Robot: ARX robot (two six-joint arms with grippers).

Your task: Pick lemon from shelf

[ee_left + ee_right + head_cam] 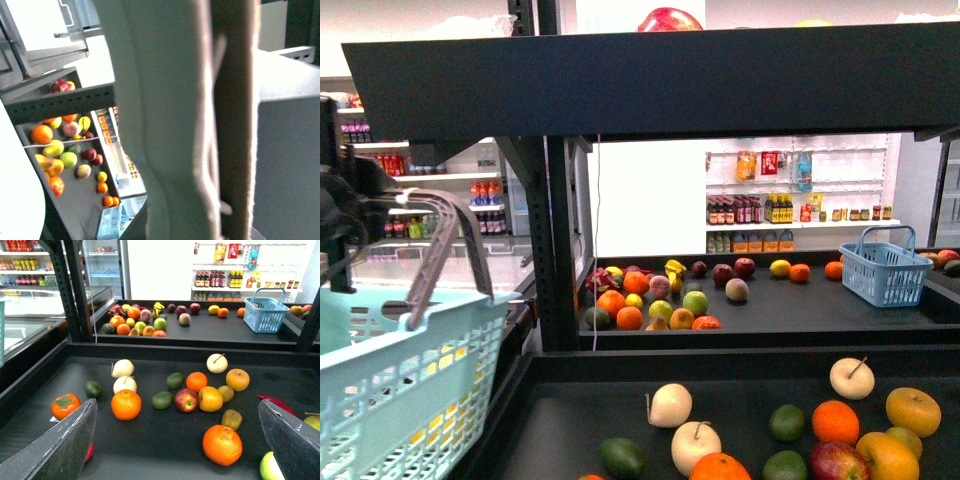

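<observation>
Lemon [887,455], seemingly the yellow oval touching the red apple [838,462] on the shelf [570,410], has no fingers near it in front view; the left wrist view is blocked, so the left fingers' state is untellable; the right wrist view shows it just ahead, between the wide-spread right fingers [60,445].

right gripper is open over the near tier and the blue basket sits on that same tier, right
Not quite. The right gripper is open over the near tier, but the blue basket sits on the far tier behind it, as the right wrist view shows.
</observation>
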